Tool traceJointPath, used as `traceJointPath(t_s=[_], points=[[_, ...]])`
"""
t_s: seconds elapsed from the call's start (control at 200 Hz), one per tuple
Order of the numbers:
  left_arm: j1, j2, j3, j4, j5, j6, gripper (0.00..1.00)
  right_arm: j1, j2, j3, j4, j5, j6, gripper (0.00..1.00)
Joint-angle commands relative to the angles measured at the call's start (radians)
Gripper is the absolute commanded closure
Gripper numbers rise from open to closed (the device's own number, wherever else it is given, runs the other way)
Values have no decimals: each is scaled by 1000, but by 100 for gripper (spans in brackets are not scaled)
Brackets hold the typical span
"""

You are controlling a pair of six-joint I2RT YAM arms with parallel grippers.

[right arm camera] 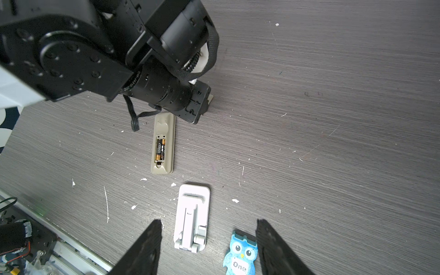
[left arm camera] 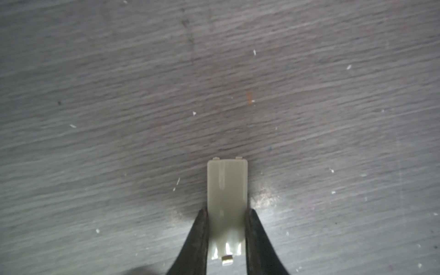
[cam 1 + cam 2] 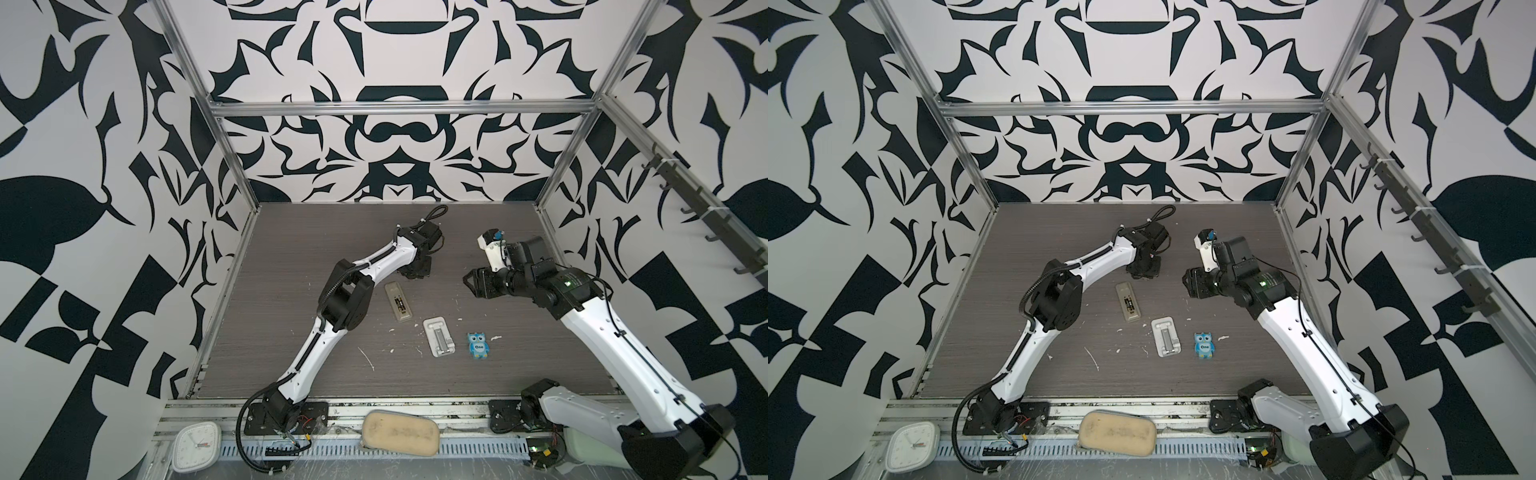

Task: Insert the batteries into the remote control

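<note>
The remote control (image 3: 398, 302) (image 3: 1128, 302) lies back up on the grey table, its bay uncovered. Two batteries (image 1: 160, 148) sit side by side inside the bay. My left gripper (image 2: 227, 212) (image 3: 415, 270) is just beyond the remote's far end, low over the table. It is shut on a small beige battery cover (image 2: 227, 190), and the two dark fingers (image 2: 197, 238) press its long edges. My right gripper (image 1: 209, 223) (image 3: 471, 282) hangs open above the table to the right, with nothing between its fingers.
A white ribbed stand (image 3: 438, 336) (image 1: 192, 216) lies near the remote's front end. A blue owl figure (image 3: 478, 345) (image 1: 240, 254) sits to its right. White flecks dot the table. A beige sponge (image 3: 399, 432) and a white clock (image 3: 195, 444) rest on the front rail.
</note>
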Motion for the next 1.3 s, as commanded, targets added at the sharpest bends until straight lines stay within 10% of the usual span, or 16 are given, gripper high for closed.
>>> traceJointPath(t_s=[0.0,0.26,0.5,1.3], points=[[-2,-53,-18,-68,-18,-14,85,-3,6,3,11,15,-12,34],[16,-151,-88,-40,-14,-24,85,-4,44,4,1,24,-13,34],[21,-82,-19,-62,47,-15,48,-3,54,3,6,17,-14,34],[-17,89,77,-134,-9,-21,57,-3,60,-11,11,26,-15,34]])
